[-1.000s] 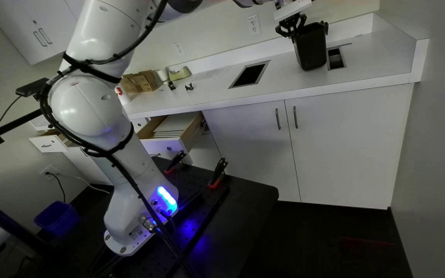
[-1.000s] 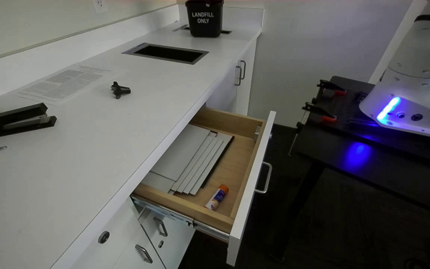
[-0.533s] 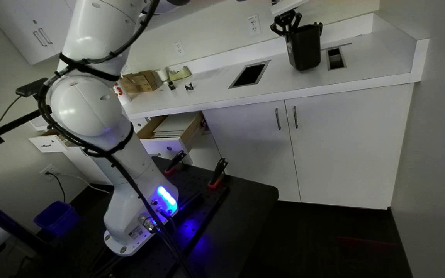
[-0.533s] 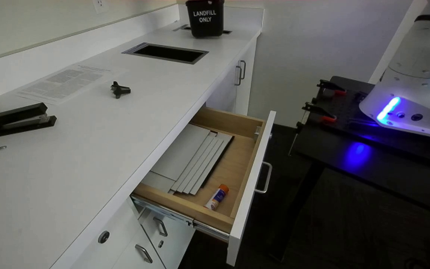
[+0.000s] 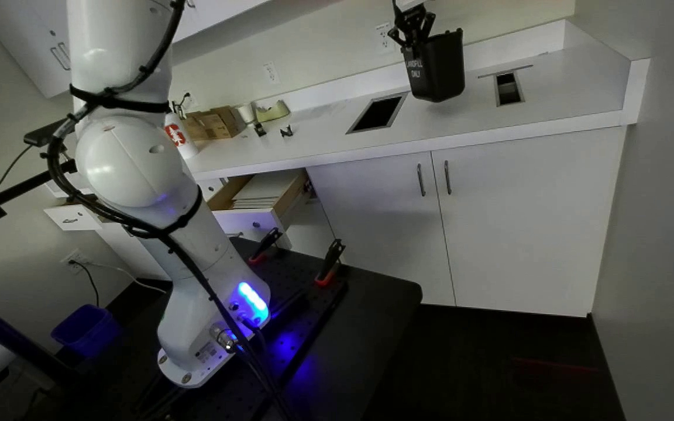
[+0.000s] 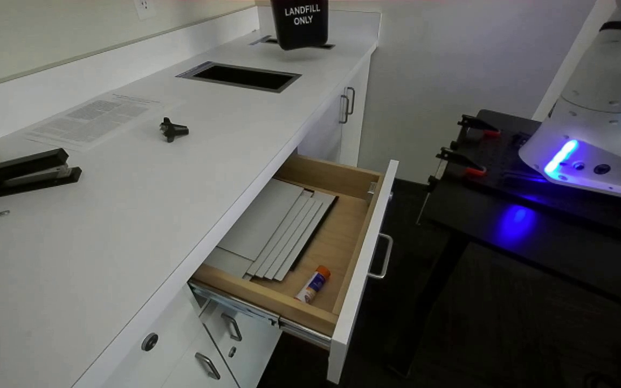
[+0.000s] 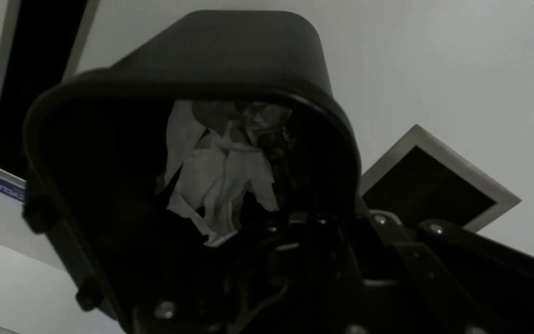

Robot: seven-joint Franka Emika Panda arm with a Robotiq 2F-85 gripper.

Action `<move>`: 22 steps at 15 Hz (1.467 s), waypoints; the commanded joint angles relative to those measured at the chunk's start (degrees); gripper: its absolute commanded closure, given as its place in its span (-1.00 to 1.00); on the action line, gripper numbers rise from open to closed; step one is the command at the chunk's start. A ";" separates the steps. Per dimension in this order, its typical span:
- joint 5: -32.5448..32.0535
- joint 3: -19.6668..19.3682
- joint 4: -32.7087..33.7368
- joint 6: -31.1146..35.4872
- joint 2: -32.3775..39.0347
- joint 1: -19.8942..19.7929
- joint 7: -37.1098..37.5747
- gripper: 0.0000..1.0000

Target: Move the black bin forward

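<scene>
The black bin (image 5: 439, 67) hangs from my gripper above the white counter, slightly tilted. It is between the large counter opening and the small one in an exterior view. In an exterior view the bin (image 6: 302, 24) shows white "LANDFILL ONLY" lettering, and its top is cut off. My gripper (image 5: 416, 47) is shut on the bin's rim on one side, one finger inside and one outside. In the wrist view the bin (image 7: 239, 51) fills the middle, with crumpled white paper (image 7: 223, 174) inside. The gripper's fingers (image 7: 322, 227) are dark there, and their tips are hard to make out.
The counter (image 6: 143, 215) has a large framed opening (image 6: 240, 76) and a smaller one (image 5: 508, 89) near the end wall. A stapler (image 6: 19, 172), a small black item (image 6: 173, 130) and cardboard boxes (image 5: 214, 124) lie on it. An open drawer (image 6: 337, 215) juts out below.
The gripper and bin have moved away from the small opening toward the large one. The bin has risen off the counter and turned a little, so its lettering now shows in both exterior views.
</scene>
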 commanded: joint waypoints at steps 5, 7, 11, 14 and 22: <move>9.87 1.98 -22.52 13.20 -12.53 0.04 -17.35 0.96; 11.83 1.78 -25.81 16.21 -13.76 0.40 -21.50 0.96; 15.04 1.49 -29.06 18.84 -14.64 0.80 -26.81 0.96; 16.34 0.98 -29.45 18.64 -14.38 1.23 -27.34 0.96; 14.68 -1.55 -28.47 21.60 -13.14 2.66 -19.76 0.96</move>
